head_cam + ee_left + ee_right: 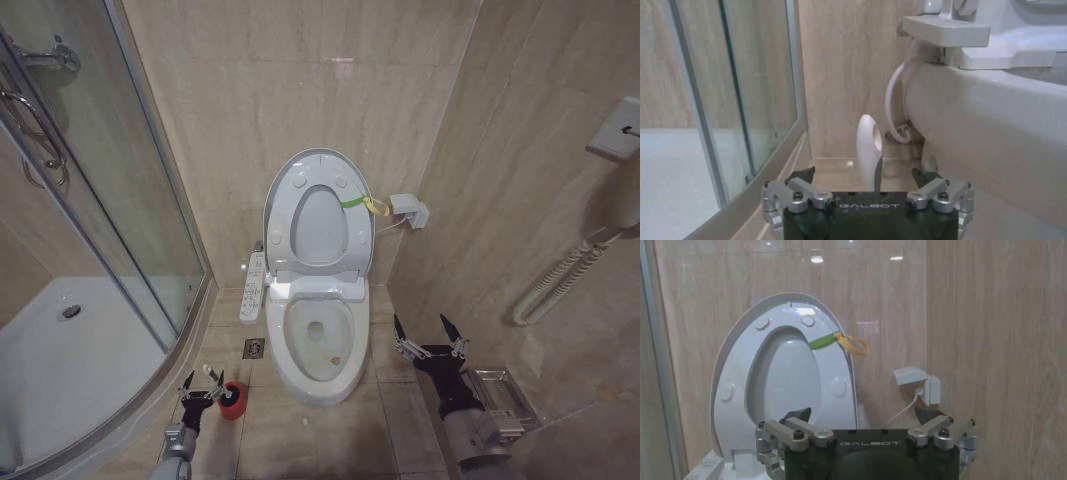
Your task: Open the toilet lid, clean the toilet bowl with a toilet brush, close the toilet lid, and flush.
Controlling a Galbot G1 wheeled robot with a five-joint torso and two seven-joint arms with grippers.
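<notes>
Porcelain gleamed white and glossy where the toilet bowl (318,345) sat on beige floor tiles against the back wall, an elongated oval basin with a small brownish mark inside it; the toilet lid (318,215) stood raised upright against the wall, a broad smooth plastic oval with the ring-shaped seat (320,228) lifted flat against it, small round bumpers dotting the seat's underside; a yellow-green band (362,203) was tied at the lid's edge on the robot's right, its loose end looped; a narrow white button strip (254,287) ran along the bowl's left side. On the floor left of the bowl stood a small round red cup (233,400), and the toilet brush (227,390) rested in it, its dark head down in the cup and its slim pale handle (867,150) rising smooth and rounded, with a slot near the tip. The left gripper (201,386) hovered low just beside the cup, fingers spread wide either side of the handle without touching it. The right gripper (430,335) hung above the floor to the right of the bowl, fingers splayed wide and holding nothing. Curved glass of a shower enclosure (110,200) closed off the left; a metal rack (500,395) was mounted low on the wall at right.
</notes>
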